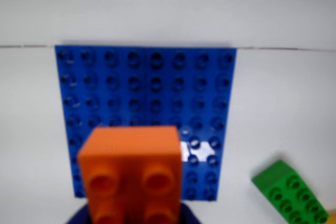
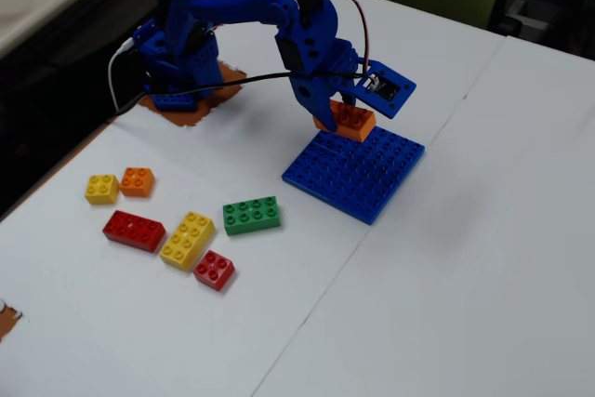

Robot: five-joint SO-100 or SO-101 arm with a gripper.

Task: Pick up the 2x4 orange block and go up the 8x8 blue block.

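The gripper [image 2: 342, 116] is clamping the orange block [image 2: 347, 121], its fingers narrow around it, hovering just above the blue plate [image 2: 358, 172] lying under them.

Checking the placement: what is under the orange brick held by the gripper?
The blue baseplate lies beneath the orange brick, which the gripper holds near the plate's far edge. The studs directly below are hidden, so contact cannot be told.

From where I stand, nothing readable shows: no words, labels or numbers on anything, though the blurry wrist view might hide small print.
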